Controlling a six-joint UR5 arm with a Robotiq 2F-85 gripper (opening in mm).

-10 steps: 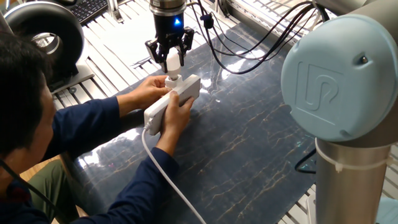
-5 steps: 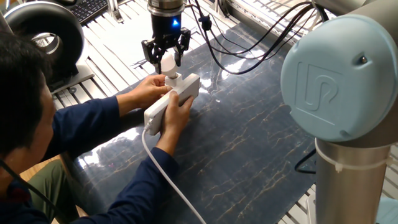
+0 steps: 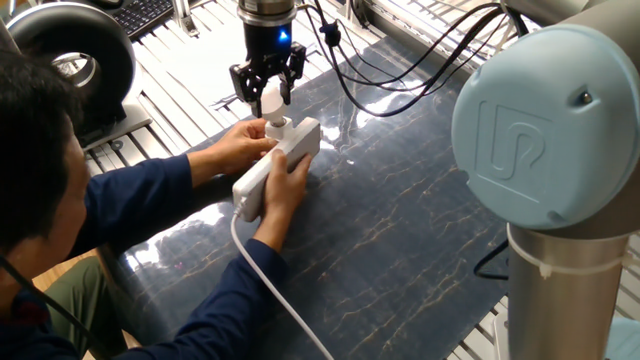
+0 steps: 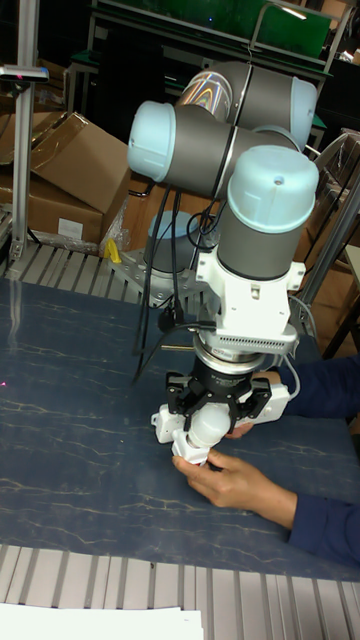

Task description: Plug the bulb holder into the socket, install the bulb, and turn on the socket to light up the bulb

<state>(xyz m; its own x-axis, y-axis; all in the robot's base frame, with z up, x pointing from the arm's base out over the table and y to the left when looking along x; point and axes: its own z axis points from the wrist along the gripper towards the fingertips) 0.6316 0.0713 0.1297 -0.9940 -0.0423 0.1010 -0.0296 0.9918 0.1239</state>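
My gripper [image 3: 269, 97] points straight down and is shut on the white bulb [image 3: 270, 99], whose base meets the bulb holder [image 3: 277, 126]. The holder stands plugged into the far end of the white socket [image 3: 291, 150] above the dark marbled table. A person's two hands [image 3: 243, 147] hold the socket steady from the left. In the tall fixed view the gripper [image 4: 208, 430] grips the bulb [image 4: 206, 427] above the holder [image 4: 189, 453], and the socket [image 4: 163, 423] lies behind it, partly hidden. The socket's cable [image 3: 268, 283] trails toward the front edge.
The person [image 3: 60, 230] fills the left front. My arm's large grey-blue joint is at the right. Black cables [image 3: 400, 70] hang behind the gripper. A black round device [image 3: 75, 55] and a keyboard [image 3: 140, 15] sit beyond the table's left edge.
The gripper with the bulb has shifted slightly to the left over the holder. The hands and the socket have barely moved.
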